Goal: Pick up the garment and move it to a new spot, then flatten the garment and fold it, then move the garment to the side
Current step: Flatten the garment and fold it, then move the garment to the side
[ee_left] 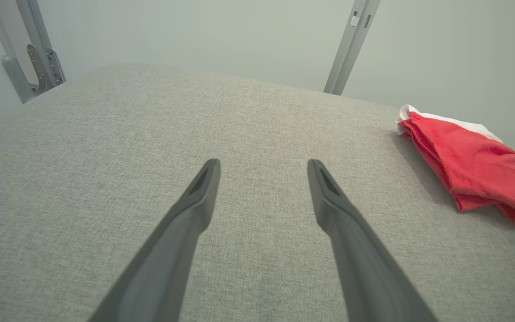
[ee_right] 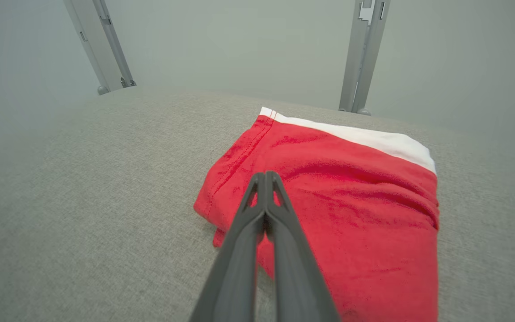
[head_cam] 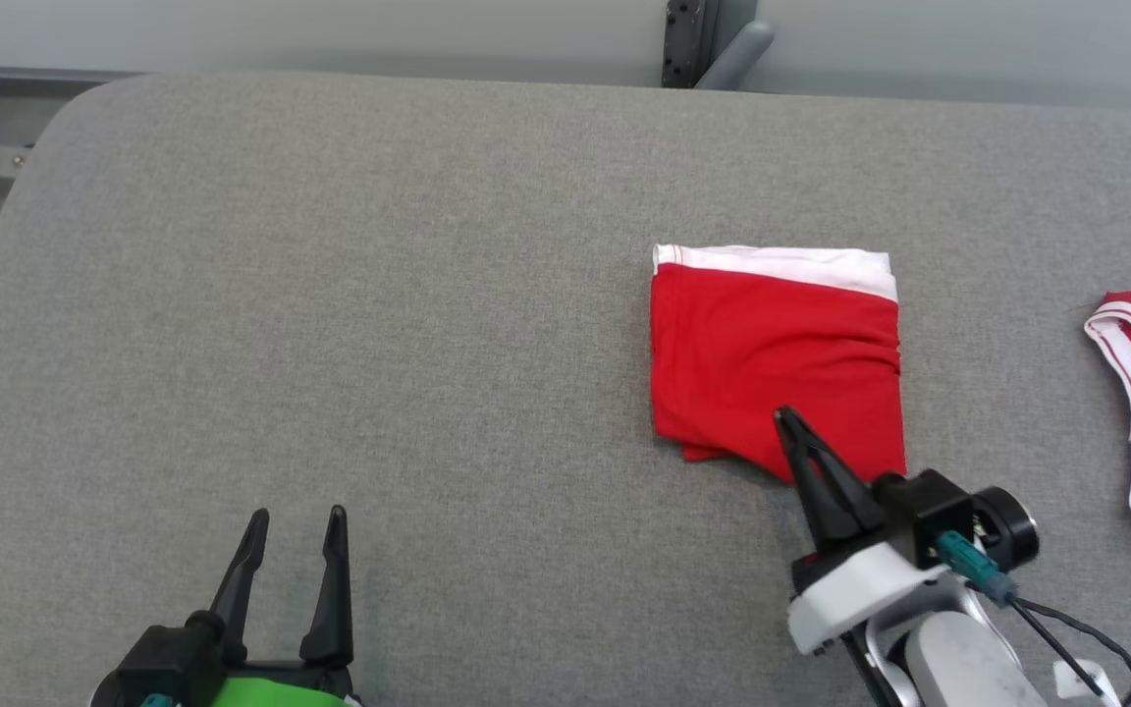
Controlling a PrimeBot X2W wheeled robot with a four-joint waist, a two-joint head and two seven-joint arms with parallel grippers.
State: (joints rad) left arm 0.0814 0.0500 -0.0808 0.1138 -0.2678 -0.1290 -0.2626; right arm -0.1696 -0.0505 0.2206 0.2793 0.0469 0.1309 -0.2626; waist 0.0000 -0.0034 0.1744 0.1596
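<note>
The folded garment (head_cam: pixel 777 358) lies flat on the table (head_cam: pixel 379 295), the right gripper (head_cam: pixel 785 419) pinched together at its near edge and the left gripper (head_cam: pixel 297 514) spread well off, so I'd grasp every layer before shifting it.

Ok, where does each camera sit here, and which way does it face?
Head view: on the head, looking forward and down at the grey table; left tool open lower left, right tool shut at the folded red garment's near edge.
Left wrist view: on the left wrist, looking along its spread fingers across the table.
Right wrist view: on the right wrist, looking along its closed fingers at the garment.
Shared: all three show the garment.
</note>
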